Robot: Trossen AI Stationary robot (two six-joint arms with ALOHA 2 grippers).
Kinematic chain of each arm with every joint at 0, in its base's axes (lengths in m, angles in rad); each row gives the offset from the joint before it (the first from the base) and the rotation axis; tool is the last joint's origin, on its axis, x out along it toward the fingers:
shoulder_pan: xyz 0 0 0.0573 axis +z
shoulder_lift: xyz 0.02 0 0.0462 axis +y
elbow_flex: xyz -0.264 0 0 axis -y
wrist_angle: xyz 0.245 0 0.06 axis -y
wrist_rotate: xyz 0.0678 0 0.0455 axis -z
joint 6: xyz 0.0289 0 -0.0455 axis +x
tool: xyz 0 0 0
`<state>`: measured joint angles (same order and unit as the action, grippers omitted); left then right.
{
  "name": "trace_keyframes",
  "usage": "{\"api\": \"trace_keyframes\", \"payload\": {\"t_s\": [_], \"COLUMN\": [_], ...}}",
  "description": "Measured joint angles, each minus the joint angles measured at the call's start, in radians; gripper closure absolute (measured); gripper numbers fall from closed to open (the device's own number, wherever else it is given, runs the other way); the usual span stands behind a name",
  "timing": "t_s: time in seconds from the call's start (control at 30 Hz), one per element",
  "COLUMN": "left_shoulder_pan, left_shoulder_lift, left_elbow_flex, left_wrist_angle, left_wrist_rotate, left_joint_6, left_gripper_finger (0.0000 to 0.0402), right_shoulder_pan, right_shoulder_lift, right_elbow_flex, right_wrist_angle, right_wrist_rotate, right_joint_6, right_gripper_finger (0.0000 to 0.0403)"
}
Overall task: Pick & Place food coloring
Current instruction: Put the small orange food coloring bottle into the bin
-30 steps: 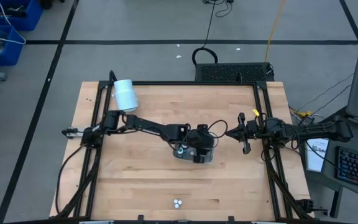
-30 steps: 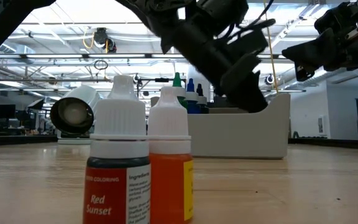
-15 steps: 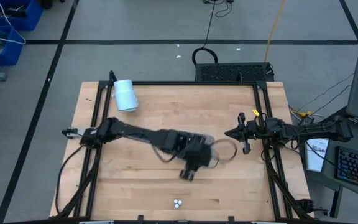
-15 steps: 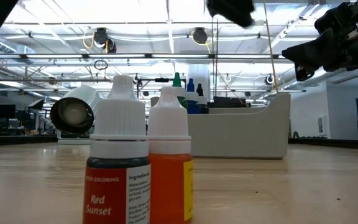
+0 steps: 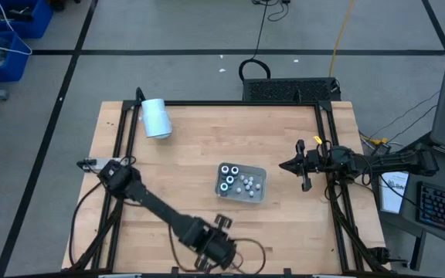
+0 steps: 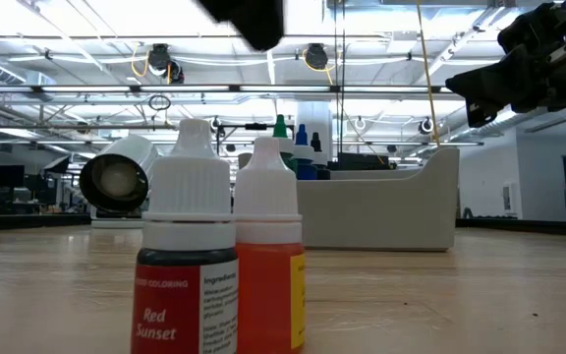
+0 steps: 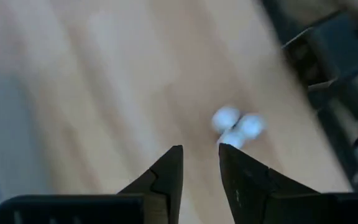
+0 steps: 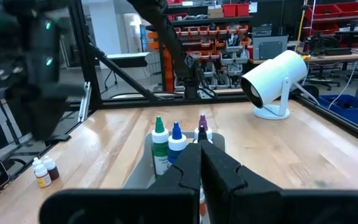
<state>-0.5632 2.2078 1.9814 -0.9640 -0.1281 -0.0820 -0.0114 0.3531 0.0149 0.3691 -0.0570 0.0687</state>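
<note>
Three food coloring bottles stand close together near the table's near edge, a red one (image 6: 190, 256) and an orange one (image 6: 273, 251) among them, all white-capped. Their caps (image 7: 236, 124) show just ahead of my left gripper (image 7: 201, 163), which hovers above them, open by a narrow gap and touching nothing. From above, the left gripper (image 5: 218, 242) hides them. More bottles (image 5: 239, 181) stand upright in the grey tray (image 5: 258, 192) at mid-table. My right gripper (image 5: 290, 164) is shut and waits in the air right of the tray.
A large white cylinder (image 5: 156, 117) sits tilted on a stand near the far left corner. Black frame rails (image 5: 324, 147) run along the table's sides. Bare wood lies between the tray and the near edge. The left arm (image 5: 153, 205) slants across the table's left half.
My left gripper has swung from above the tray toward the table's near edge and now hangs over the three bottles there. The tray and its bottles, covered by it before, now show. The right arm has kept still.
</note>
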Motion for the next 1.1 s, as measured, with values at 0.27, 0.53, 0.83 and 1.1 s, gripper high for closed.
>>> {"api": "trace_keyframes", "payload": {"t_s": [0.27, 0.53, 0.83, 1.1], "left_shoulder_pan": [-0.007, -0.01, -0.035, -0.008], "left_shoulder_lift": [-0.002, -0.002, -0.001, -0.001], "left_elbow_flex": [-0.121, -0.134, -0.135, -0.135], "left_wrist_angle": [0.356, 0.284, 0.263, 0.267], "left_wrist_rotate": [0.1, 0.083, 0.083, 0.049], "left_joint_6": [-0.195, -0.319, -0.273, -0.374], "left_gripper_finger": [0.0293, 0.0293, 0.0267, 0.0207], "right_shoulder_pan": [0.0, 0.0, 0.0, 0.0], "right_shoulder_lift": [0.0, 0.0, 0.0, 0.0], "right_elbow_flex": [0.0, 0.0, 0.0, 0.0], "right_wrist_angle": [0.001, 0.001, 0.0, 0.0], "right_wrist_rotate": [0.0, 0.0, 0.0, 0.0], "right_joint_6": [0.024, 0.024, 0.017, 0.023], "right_gripper_finger": [0.0403, 0.0403, 0.0403, 0.0403]}}
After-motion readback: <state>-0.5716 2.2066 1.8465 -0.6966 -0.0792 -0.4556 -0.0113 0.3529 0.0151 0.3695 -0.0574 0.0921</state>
